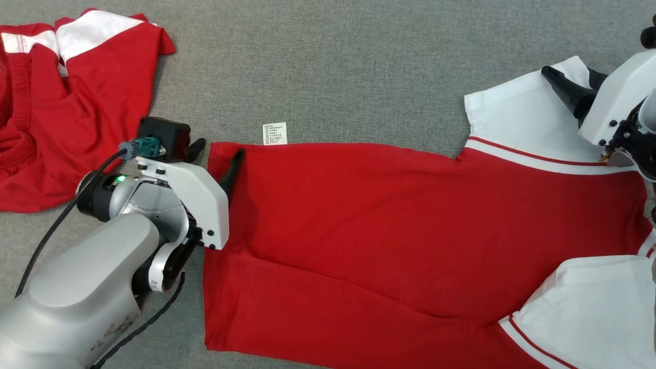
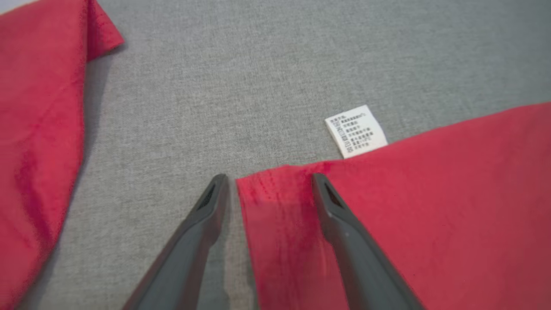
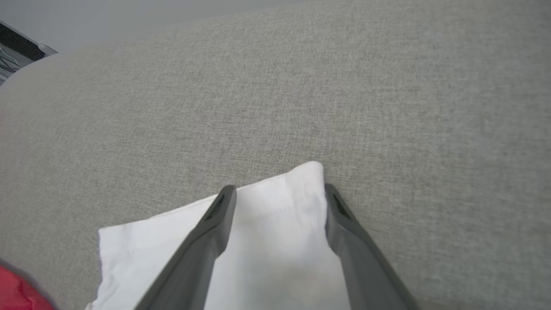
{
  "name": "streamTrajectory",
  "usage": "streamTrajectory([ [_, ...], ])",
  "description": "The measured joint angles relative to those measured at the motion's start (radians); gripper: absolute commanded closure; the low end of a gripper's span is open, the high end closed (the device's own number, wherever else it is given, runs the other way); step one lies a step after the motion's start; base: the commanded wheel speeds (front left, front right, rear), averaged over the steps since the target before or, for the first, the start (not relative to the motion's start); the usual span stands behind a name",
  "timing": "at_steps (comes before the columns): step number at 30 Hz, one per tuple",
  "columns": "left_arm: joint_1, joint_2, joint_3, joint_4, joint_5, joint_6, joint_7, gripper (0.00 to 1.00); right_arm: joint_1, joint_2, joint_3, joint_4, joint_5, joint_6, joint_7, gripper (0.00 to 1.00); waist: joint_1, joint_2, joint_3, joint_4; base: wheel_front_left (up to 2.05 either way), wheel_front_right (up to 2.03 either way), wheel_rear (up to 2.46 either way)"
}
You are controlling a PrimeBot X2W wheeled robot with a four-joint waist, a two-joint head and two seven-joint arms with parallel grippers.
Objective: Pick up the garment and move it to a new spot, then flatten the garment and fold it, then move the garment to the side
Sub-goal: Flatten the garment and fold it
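Red cotton T-shirt (image 1: pixel 410 215) with white sleeves: spread flat on grey fabric bench (image 1: pixel 333 66), long axis left to right. Left jaws wide, straddling its hem corner (image 2: pixel 262 189); right jaws wide, astride far sleeve tip (image 3: pixel 280 202). Nothing held.

The garment (image 1: pixel 410 220), a red shirt with white sleeves (image 1: pixel 512 118), lies spread nearly flat on the grey surface (image 1: pixel 333 66), hem leftward, a white label (image 1: pixel 275 134) poking from its far edge.

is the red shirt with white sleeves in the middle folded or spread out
Spread out: the red shirt with white sleeves lies flat on the grey fabric surface, both sleeves out, slightly creased.
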Motion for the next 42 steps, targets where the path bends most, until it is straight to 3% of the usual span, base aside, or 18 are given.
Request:
streamTrajectory([
  [6,0.003,0.008,0.010,0.002,-0.019,0.011,0.009,0.00,-0.010,-0.006,0.035,0.011,0.025,0.000,-0.021,0.09,0.0000,0.0000,0.003,-0.002,0.00,0.00,0.00],
  [9,0.004,0.008,0.008,-0.005,-0.024,-0.001,0.015,0.00,-0.014,-0.012,0.053,0.020,0.039,0.000,-0.026,0.51,0.0000,0.0000,0.001,0.000,0.00,0.00,0.00],
  [10,0.005,0.007,0.006,-0.006,-0.026,-0.003,0.017,0.07,-0.015,-0.014,0.059,0.022,0.043,0.000,-0.026,0.61,0.0000,0.0000,0.000,0.000,0.00,0.00,0.00],
  [11,0.005,0.006,0.006,-0.007,-0.026,-0.004,0.017,0.25,-0.016,-0.014,0.064,0.024,0.048,0.000,-0.027,0.74,0.0000,0.0000,-0.001,0.000,0.00,0.00,0.00],
  [12,0.005,0.005,0.006,-0.008,-0.026,-0.005,0.012,0.58,-0.017,-0.015,0.070,0.025,0.051,0.000,-0.028,0.93,0.0000,0.0000,-0.002,0.000,0.00,0.00,0.00],
  [13,0.005,0.003,0.006,-0.008,-0.025,-0.006,0.009,0.81,-0.017,-0.015,0.077,0.025,0.056,0.000,-0.031,1.00,0.0000,0.0000,-0.002,0.000,0.00,0.00,0.00],
  [14,0.005,0.002,0.007,-0.008,-0.025,-0.006,0.007,1.00,-0.017,-0.015,0.084,0.025,0.061,0.000,-0.035,1.00,0.0000,0.0000,-0.003,0.000,0.00,0.00,0.00],
  [31,0.037,0.026,0.013,0.005,-0.030,-0.014,-0.024,1.00,-0.023,-0.052,0.125,0.044,0.123,0.000,-0.171,1.00,0.0000,0.0000,-0.074,-0.027,0.00,0.00,0.00],
  [37,0.043,0.039,0.000,0.006,-0.030,-0.033,-0.013,1.00,-0.011,-0.063,0.156,0.026,0.160,0.000,-0.172,1.00,0.0000,0.0000,-0.108,-0.041,0.00,0.00,0.00],
  [42,0.043,0.065,-0.026,0.011,-0.044,-0.060,0.057,1.00,0.021,-0.090,0.191,0.009,0.197,0.000,-0.136,1.00,0.0000,0.0000,-0.154,-0.057,0.00,0.00,0.00],
])
